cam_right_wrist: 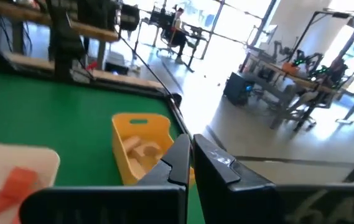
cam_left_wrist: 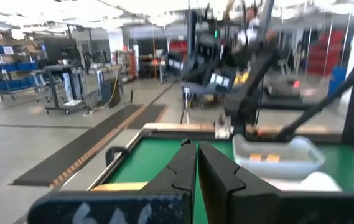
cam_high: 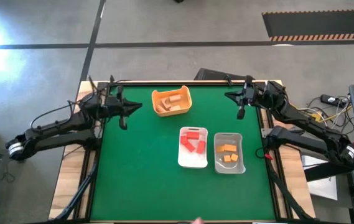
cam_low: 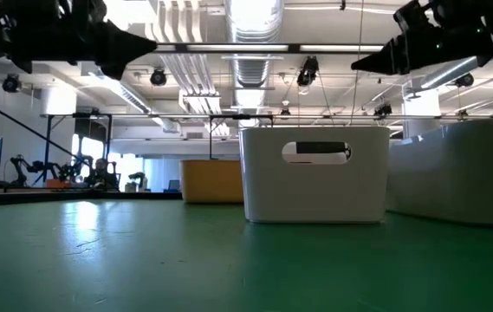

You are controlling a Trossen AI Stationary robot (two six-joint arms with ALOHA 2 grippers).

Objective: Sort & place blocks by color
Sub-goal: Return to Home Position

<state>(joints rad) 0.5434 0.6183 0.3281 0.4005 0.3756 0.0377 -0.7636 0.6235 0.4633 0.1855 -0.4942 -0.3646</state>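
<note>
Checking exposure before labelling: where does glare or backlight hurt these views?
High view: glare whitens the floor at the picture's left; the table is evenly lit. Low view: ceiling lights silhouette the left gripper and right gripper. Right wrist view: daylight washes out the floor beyond.
</note>
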